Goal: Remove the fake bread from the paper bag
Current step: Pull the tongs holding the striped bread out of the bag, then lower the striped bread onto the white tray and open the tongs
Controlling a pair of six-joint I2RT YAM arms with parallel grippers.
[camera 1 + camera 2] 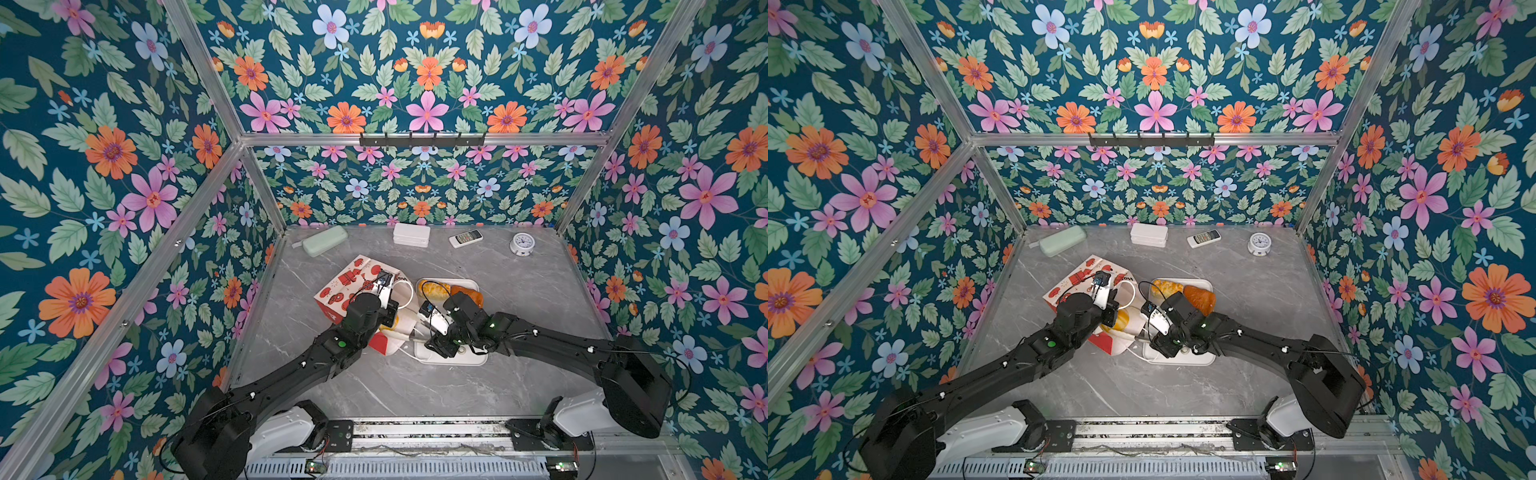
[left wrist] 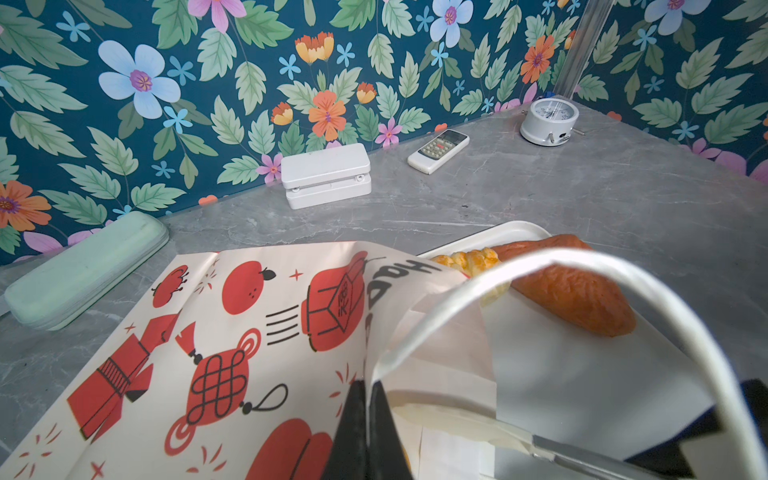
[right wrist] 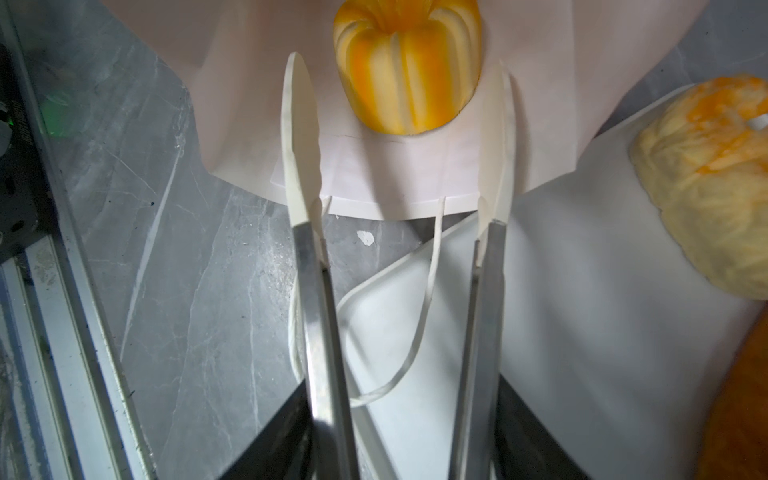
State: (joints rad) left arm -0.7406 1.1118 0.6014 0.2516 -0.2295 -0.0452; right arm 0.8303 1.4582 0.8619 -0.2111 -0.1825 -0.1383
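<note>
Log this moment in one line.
left gripper: shut on paper bag | right gripper: holding open tongs before fluted bun in bag | roll, yellow pastry on tray

The fluted bun [image 3: 405,70] in the paper bag [image 3: 249,104] and the tongs [image 3: 320,291] are cropped by the right wrist view's edges. In both top views the left arm [image 1: 328,349] hides the bag's middle; the clock [image 1: 520,242] face is unreadable.

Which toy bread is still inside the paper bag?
The fluted round bun, inside the paper bag; the pale pastry and orange roll lie on the white tray.
</note>
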